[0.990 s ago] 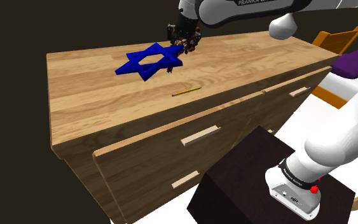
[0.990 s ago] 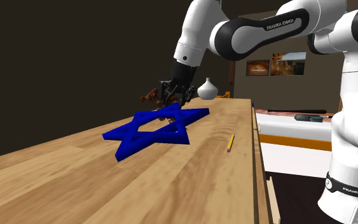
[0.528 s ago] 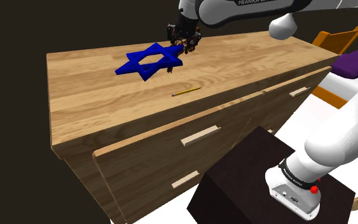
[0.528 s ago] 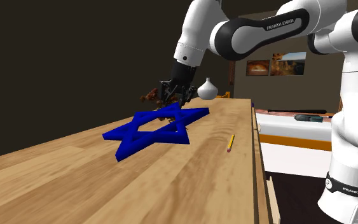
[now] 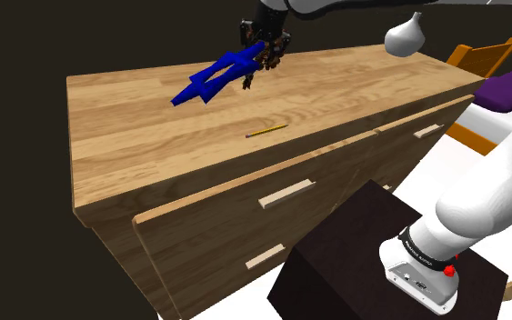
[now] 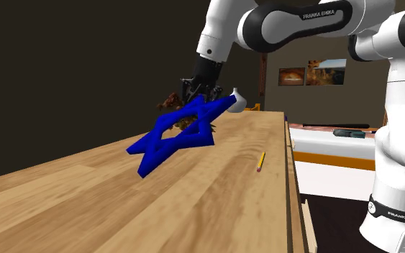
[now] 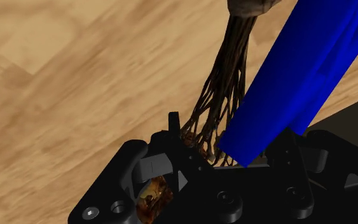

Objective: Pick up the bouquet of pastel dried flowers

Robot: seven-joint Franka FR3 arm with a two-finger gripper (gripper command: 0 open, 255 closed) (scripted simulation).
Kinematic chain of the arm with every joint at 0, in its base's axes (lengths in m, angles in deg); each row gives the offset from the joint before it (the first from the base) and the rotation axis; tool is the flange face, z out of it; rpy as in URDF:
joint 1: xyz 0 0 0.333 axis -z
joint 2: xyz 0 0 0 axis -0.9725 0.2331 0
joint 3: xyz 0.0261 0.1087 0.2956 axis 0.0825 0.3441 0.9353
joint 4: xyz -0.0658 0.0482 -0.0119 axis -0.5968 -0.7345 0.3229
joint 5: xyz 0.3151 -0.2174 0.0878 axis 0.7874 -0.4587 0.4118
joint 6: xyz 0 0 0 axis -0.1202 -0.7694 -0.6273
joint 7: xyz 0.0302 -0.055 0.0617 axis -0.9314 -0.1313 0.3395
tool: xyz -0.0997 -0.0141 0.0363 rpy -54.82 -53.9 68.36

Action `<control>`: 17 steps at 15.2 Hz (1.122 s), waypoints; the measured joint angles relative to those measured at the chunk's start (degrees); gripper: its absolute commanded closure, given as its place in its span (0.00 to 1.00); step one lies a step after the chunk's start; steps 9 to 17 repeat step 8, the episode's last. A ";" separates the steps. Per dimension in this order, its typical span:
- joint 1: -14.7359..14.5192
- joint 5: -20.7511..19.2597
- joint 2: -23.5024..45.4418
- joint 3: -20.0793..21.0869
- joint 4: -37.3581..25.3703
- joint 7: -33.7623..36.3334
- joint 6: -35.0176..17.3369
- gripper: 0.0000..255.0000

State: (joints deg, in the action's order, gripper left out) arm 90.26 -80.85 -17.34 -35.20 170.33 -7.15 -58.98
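My black gripper (image 5: 265,47) (image 6: 197,90) (image 7: 225,153) is shut on the brown stems (image 7: 225,83) of the dried flower bouquet (image 6: 170,101), just above the far side of the wooden dresser top (image 5: 135,127). The bouquet's dark brown heads stick out behind the fingers. A blue six-pointed star frame (image 5: 213,77) (image 6: 183,129) (image 7: 304,76) is caught up with the stems. One of its points is raised at the fingers, and it hangs tilted, with its low end near the wood.
A yellow pencil (image 5: 267,130) (image 6: 261,160) lies on the top near the front edge. A white vase (image 6: 238,100) stands at the far end. Beyond the dresser is a bed with a purple pillow (image 5: 508,86). The dark stand (image 5: 372,255) sits in front of the drawers.
The gripper has risen with the bouquet. The blue star, flat on the wood before, has been lifted at one point and now tilts steeply.
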 measured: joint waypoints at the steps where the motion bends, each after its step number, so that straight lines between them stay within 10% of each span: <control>1: -0.04 -0.01 0.20 0.02 -1.02 -0.18 0.82 1.00; 17: -0.46 0.07 0.84 0.33 -6.89 -1.06 6.11 1.00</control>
